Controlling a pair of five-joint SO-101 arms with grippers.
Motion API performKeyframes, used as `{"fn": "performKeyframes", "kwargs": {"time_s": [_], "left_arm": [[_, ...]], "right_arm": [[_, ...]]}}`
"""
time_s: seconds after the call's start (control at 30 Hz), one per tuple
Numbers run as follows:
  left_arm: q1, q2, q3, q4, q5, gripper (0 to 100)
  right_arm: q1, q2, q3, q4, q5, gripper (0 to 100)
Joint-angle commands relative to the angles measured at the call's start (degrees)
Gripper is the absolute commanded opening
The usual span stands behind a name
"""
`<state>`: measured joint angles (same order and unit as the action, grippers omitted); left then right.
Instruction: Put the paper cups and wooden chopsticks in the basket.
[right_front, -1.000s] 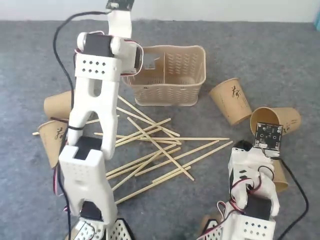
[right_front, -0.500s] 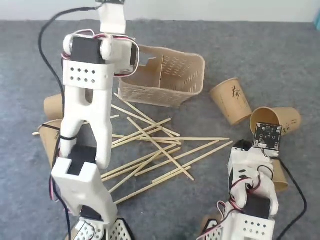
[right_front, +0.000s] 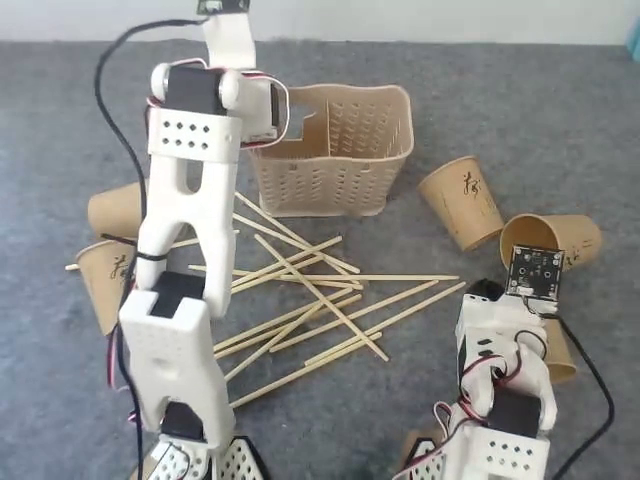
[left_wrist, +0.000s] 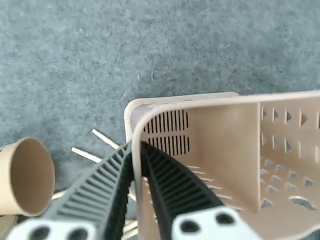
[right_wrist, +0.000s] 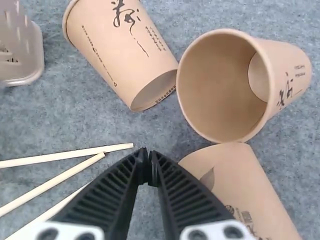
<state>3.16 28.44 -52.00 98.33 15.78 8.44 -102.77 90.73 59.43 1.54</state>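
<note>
Grey carpet (right_front: 560, 110) lying under everything. Basket (right_front: 330, 175) standing at the far middle, left gripper (left_wrist: 136, 150) pinching its wall (jaws clamped over the rim): any sideways pull risking a tip-over. Paper cups (right_front: 462, 200) lying on both sides, chopsticks (right_front: 310, 290) lying scattered between. Right gripper (right_wrist: 148, 167) hanging closed, empty, near three cups.

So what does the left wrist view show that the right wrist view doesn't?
Left wrist view: the left gripper clamped on the basket wall, the basket's inside, and one paper cup on its side. Right wrist view: the right gripper shut on nothing, near three paper cups lying on their sides. Both: wooden chopsticks, part of the basket, and the grey table.
</note>
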Motion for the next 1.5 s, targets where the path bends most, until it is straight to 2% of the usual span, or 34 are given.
{"fn": "performKeyframes", "kwargs": {"time_s": [0.0,0.13,0.37,0.43,0.57,0.7,0.9,1.07,1.23,1.33,1.47], "left_arm": [[0.4,2.0,-4.7,-0.6,0.9,6],[-0.4,5.5,-8.8,-0.4,0.9,13],[0.0,7.0,-15.6,1.8,0.8,16],[0.4,6.9,-17.1,2.4,0.5,20],[0.3,5.0,-16.9,2.4,0.5,28],[0.4,-0.1,-14.9,2.4,0.5,28],[0.4,-13.2,-6.5,2.4,0.4,28],[0.6,-26.9,6.4,2.4,-1.3,28],[0.2,-38.0,18.5,2.4,-2.1,28],[-2.7,-43.3,24.7,2.4,-2.2,28],[-7.6,-50.1,32.9,2.4,-4.5,28]], "right_arm": [[0.1,-0.5,-0.7,-1.2,0.9,1.3],[0.1,-0.5,-0.7,-1.1,1.0,1.3],[0.1,-0.5,-0.7,-1.1,1.0,1.3],[0.1,-0.5,-0.7,-1.1,1.0,1.3],[0.1,-0.5,-0.7,-1.1,1.0,1.3],[0.1,-0.5,-0.7,-1.1,1.0,1.3],[0.1,-0.5,-0.7,-1.1,1.0,1.3],[0.1,-0.5,-0.7,-0.9,1.0,1.3],[0.6,-0.5,-3.4,4.1,1.0,1.3],[0.7,-1.4,-5.7,7.2,1.0,1.0],[4.8,-1.5,-11.3,9.8,1.0,1.1]]}}
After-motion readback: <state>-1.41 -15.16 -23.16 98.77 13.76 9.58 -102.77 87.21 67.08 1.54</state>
